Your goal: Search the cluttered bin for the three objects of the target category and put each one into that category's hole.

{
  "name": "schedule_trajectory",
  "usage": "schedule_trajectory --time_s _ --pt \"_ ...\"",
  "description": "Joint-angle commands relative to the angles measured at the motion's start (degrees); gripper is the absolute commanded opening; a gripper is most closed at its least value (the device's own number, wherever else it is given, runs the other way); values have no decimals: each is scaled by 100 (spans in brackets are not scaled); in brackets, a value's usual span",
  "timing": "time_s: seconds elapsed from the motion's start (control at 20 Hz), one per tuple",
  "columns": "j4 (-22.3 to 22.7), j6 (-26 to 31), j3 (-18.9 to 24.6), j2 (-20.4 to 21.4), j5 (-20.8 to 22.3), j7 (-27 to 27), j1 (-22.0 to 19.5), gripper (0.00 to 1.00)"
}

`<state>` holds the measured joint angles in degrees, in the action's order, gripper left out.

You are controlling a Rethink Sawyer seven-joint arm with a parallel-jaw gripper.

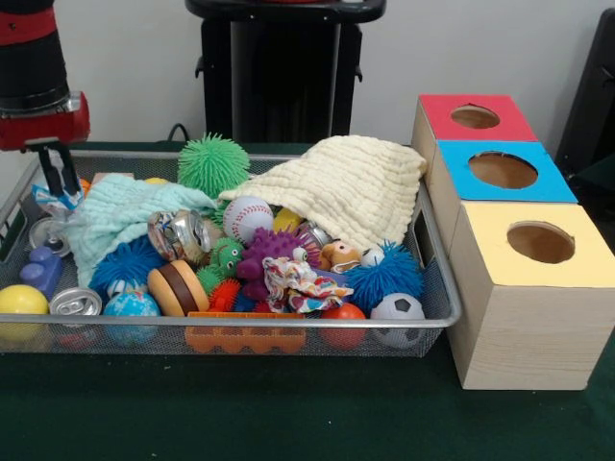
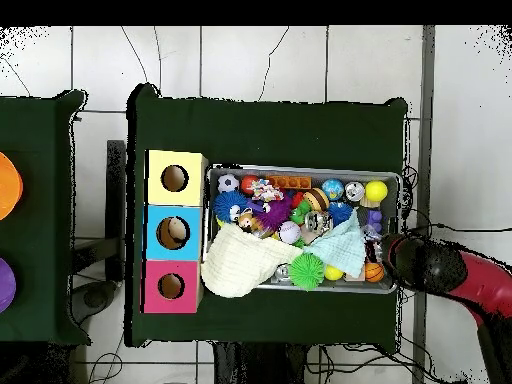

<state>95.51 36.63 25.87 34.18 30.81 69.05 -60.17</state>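
We see a floor of big white tiles [image 2: 300, 70] with thin dark cracks, and a pale wall [image 1: 480, 48] behind the robot. On the floor stands a table with a dark green cloth [image 1: 288, 413]. Another dark table [image 2: 40, 220] stands beside it, with something orange and something purple at its edge.

The red and black arm [image 1: 34, 77] comes down at the left side of the front view. From above, the arm reaches in over the right end of the basket. Its gripper [image 1: 58, 187] points straight down into that corner of the wire basket [image 1: 240, 325]. The two thin black fingers [image 1: 69, 173] sit close together around a clear bottle with a blue-white label [image 1: 50, 200], so the gripper looks like it is pinching the bottle. The bottle is in the basket's corner, next to a mint green cloth [image 1: 115, 216].

The big basket is full of toys. A cream cloth [image 1: 346, 187] hangs over its other end. Beside the basket stand three wooden boxes with round holes: a yellow box [image 1: 538, 288], a blue box [image 1: 500, 173] and a red box [image 1: 476, 117].

Smaller things lie in the basket: a green spiky ball [image 1: 213, 163], a baseball [image 1: 247, 217], a crushed silver can [image 1: 178, 233] and a little soccer ball [image 1: 398, 309].
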Motion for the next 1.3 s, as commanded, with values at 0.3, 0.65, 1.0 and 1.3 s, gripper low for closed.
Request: schedule_trajectory --time_s 0.3,0.65,1.0,1.3 --pt "976 -47 -507 509 -404 1247 606 0" --pt "1207 -54 -787 778 -748 1485 981 0" --pt "1582 -246 -1096 1000 -1242 1823 1390 0" --pt "1999 -679 -1359 1189 -1654 2285 1866 0"
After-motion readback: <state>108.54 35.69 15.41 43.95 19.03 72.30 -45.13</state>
